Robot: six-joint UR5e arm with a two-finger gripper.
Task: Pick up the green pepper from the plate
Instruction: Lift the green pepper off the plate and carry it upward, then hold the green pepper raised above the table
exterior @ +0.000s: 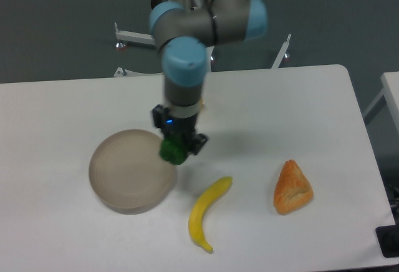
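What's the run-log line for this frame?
phase: carry | gripper: shut on green pepper | plate: empty | pepper: lifted, at plate's right rim

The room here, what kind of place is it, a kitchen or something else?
Probably a robotics lab, not a kitchen. A robot arm's gripper holds a green pepper beside an empty plate on a bare white table, with a banana laid out nearby and a dark floor beyond.
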